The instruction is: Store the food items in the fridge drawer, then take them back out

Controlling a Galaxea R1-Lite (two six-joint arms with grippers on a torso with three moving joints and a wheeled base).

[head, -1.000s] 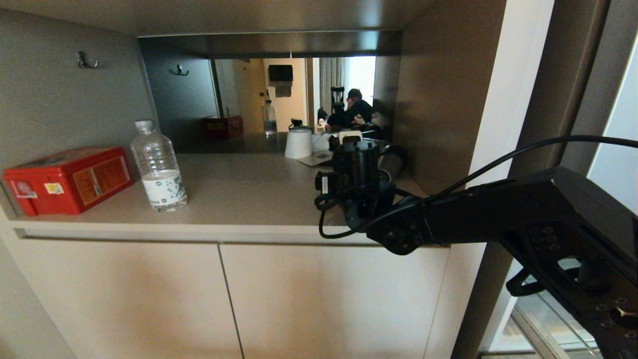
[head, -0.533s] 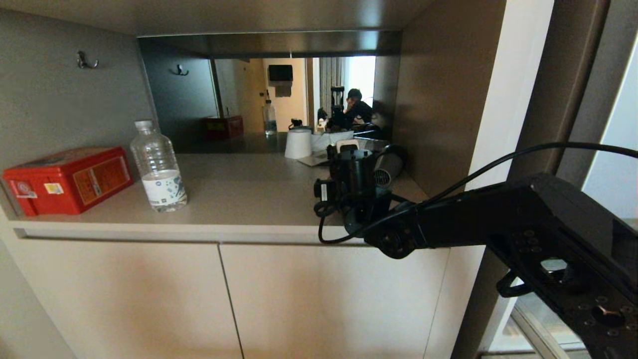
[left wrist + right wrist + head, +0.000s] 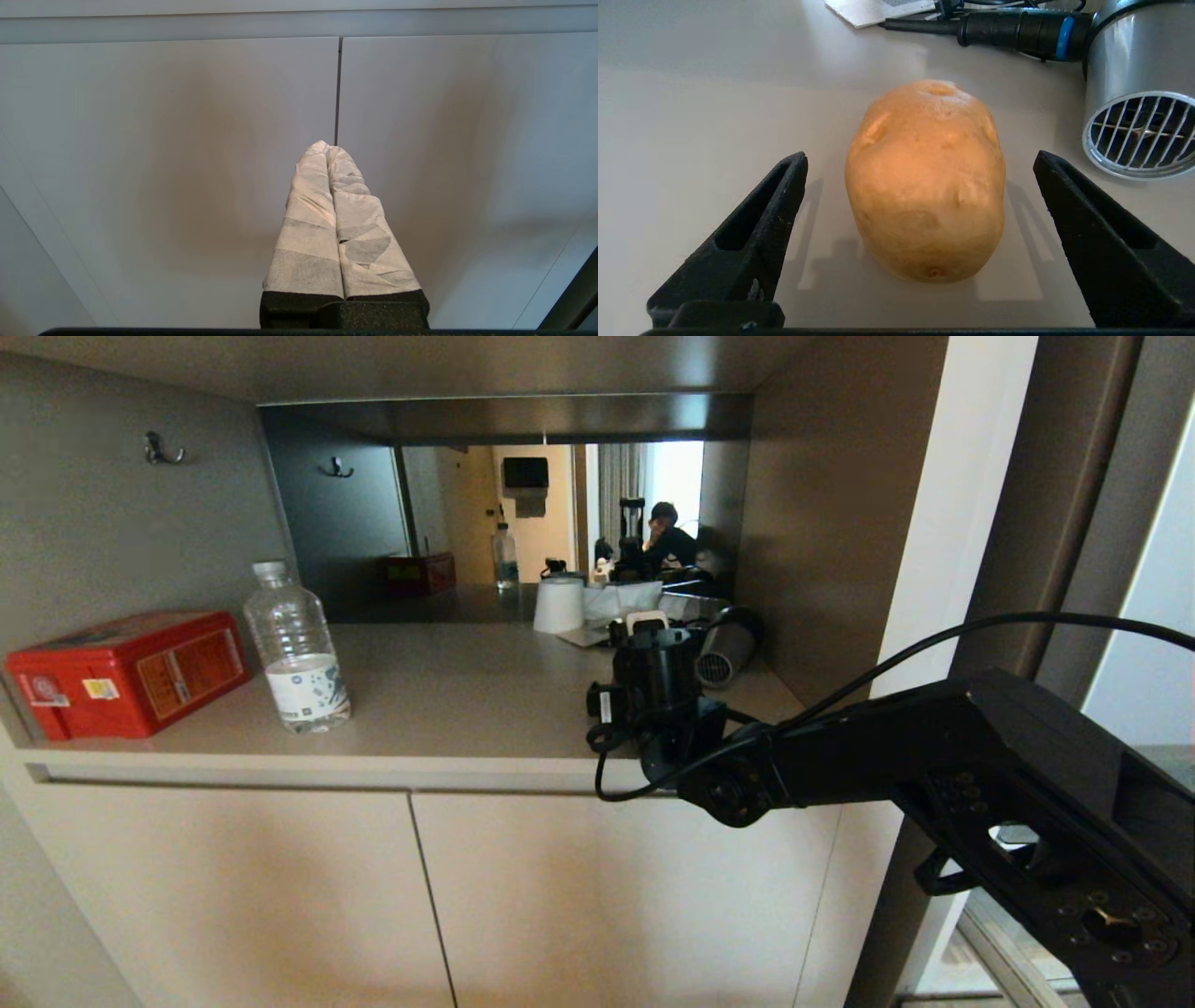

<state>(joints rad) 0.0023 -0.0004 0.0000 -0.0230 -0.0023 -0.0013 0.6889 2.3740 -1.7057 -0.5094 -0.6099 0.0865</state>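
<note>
Tan potato (image 3: 926, 182) on counter, between spread right end effector (image 3: 920, 161) fingers, untouched

No legible text anywhere. Red box (image 3: 128, 672), at 9 o'clock on the counter (image 3: 448, 709): orange-and-white label panels on front and side, print too small to read. Water bottle (image 3: 297, 649) just beside it, toward 3 o'clock: white wrap w/ dark blue marks, no words decipherable. White paper sheet (image 3: 878, 9) at 12 o'clock in the right wrist view: faint grey print, unreadable. No numbers, brand names or signs made out elsewhere.
</note>
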